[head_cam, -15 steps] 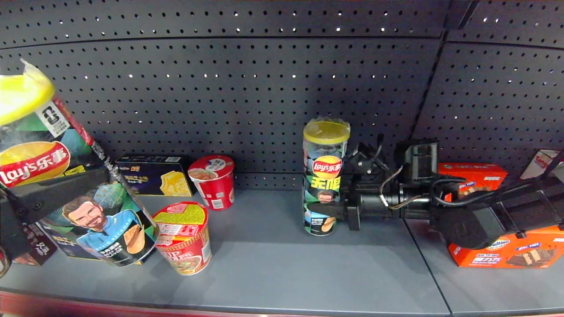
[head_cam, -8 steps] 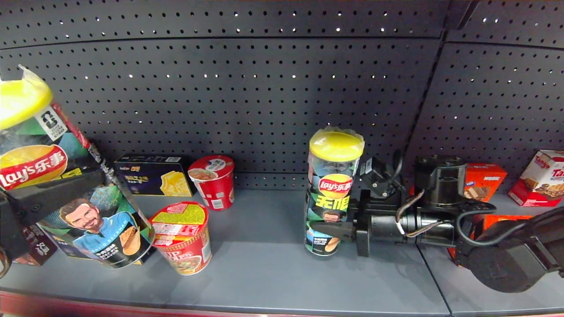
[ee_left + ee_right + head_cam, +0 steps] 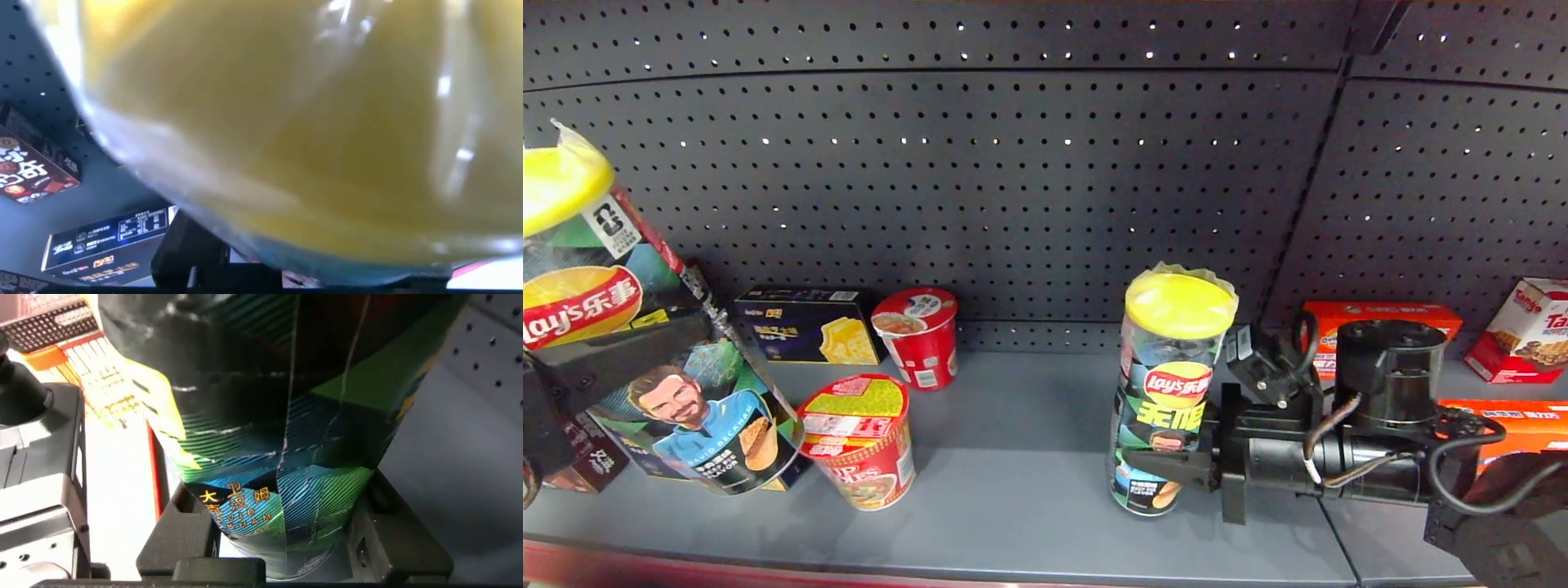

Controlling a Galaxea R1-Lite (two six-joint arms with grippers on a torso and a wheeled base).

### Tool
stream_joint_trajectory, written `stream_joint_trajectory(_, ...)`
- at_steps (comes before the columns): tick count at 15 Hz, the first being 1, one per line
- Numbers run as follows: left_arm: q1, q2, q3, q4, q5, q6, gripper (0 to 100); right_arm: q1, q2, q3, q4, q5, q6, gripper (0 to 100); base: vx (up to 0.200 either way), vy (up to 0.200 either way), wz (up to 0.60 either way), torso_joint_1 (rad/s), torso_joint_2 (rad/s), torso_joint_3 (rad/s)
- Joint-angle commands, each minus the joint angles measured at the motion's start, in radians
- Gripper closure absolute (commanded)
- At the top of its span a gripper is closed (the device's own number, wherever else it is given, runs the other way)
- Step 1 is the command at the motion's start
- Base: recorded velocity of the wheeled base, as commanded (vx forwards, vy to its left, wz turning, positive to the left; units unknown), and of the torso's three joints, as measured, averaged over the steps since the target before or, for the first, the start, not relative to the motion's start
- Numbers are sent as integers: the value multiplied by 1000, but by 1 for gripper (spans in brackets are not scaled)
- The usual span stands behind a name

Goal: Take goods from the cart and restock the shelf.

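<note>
Fingers of right gripper (image 3: 1158, 464) clamped on upright yellow-lidded cylindrical chip can (image 3: 1176, 384), lower right-centre, at grey metal shelf (image 3: 1013, 498); release pending. Fingers of left gripper (image 3: 625, 351) clamped on second chip can (image 3: 596, 278), tilted, left edge; unplaced.

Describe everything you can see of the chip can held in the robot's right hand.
The chip can is a tall cylinder printed green, blue and black, with a red-and-yellow logo and a man's portrait. A yellow lid under crinkled clear film caps it. It stands nearly upright over the grey shelf; whether its base touches is unclear. The right hand is shut on its lower half.
</note>
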Motion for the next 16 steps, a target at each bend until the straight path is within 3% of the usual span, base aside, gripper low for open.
stream_joint_trajectory(1, 4, 0, -1, 0, -1, 0, 100, 2, -16, 68, -30, 1, -1, 100, 0, 0, 0, 0, 0, 0)
stream_joint_trajectory(13, 2, -6, 8, 3, 12, 0, 100, 5, 47, 105, -94, 2, 1, 100, 0, 0, 0, 0, 0, 0)
stream_joint_trajectory(14, 2, -6, 11, 3, 12, 0, 100, 7, 49, 103, -98, 2, 1, 0, 0, 0, 0, 0, 0, 0)
stream_joint_trajectory(16, 2, -8, 26, 2, 12, 0, 100, 4, 44, 111, -99, 1, 1, 0, 0, 0, 0, 0, 0, 0)
